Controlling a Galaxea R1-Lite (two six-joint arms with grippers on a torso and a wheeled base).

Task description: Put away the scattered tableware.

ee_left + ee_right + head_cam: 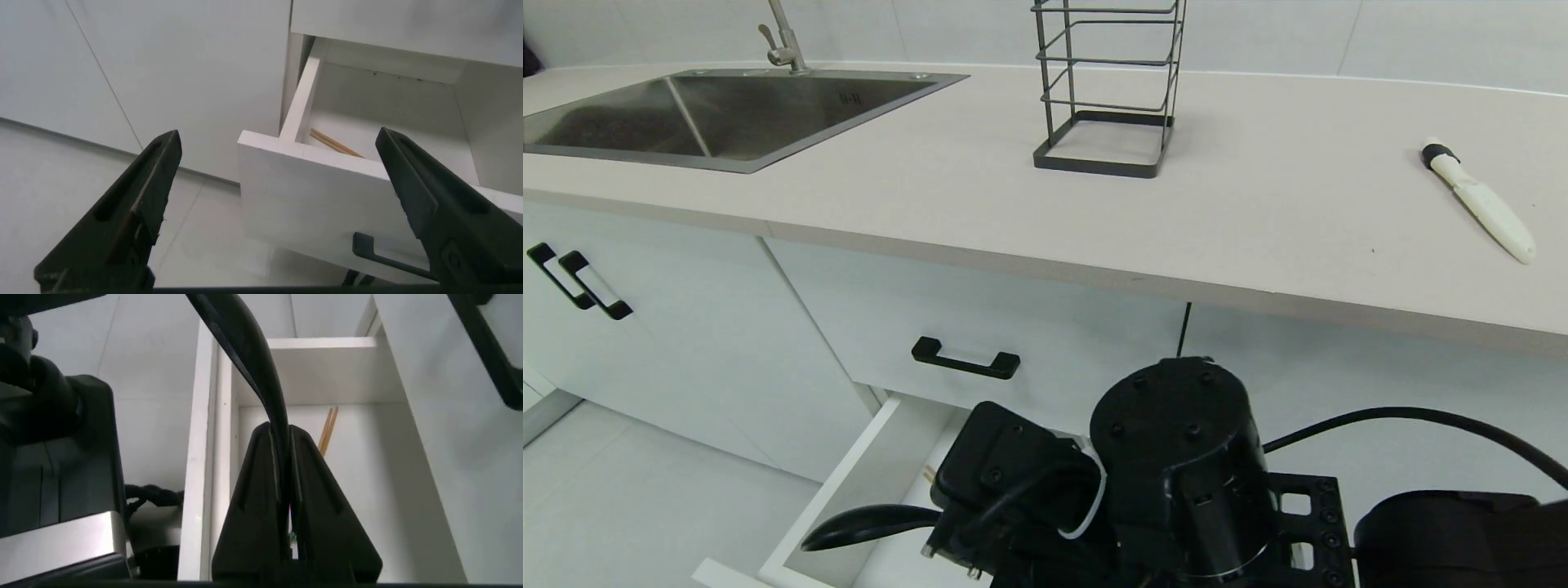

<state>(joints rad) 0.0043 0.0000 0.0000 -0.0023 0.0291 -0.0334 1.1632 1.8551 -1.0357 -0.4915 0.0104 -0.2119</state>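
**Progress:** partway, by my judgement.
- Chopsticks (335,144): already stowed, lying in the open drawer (327,196) below the bench (1258,212).
- Black spoon (866,523): not yet stowed. It is in the air over the drawer's left side, bowl pointing left.
- White-handled utensil (1478,200): lying on the bench at the far right, well apart from the drawer. I count it as outstanding.
- Wire rack (1107,90): standing on the bench, far centre.

**Right tool** (286,445): jaws pinched tight on the spoon's thin handle, above the drawer interior.

**Left tool** (278,140): jaws spread wide, carrying nothing and touching nothing. It hangs outside the drawer, near its front panel.
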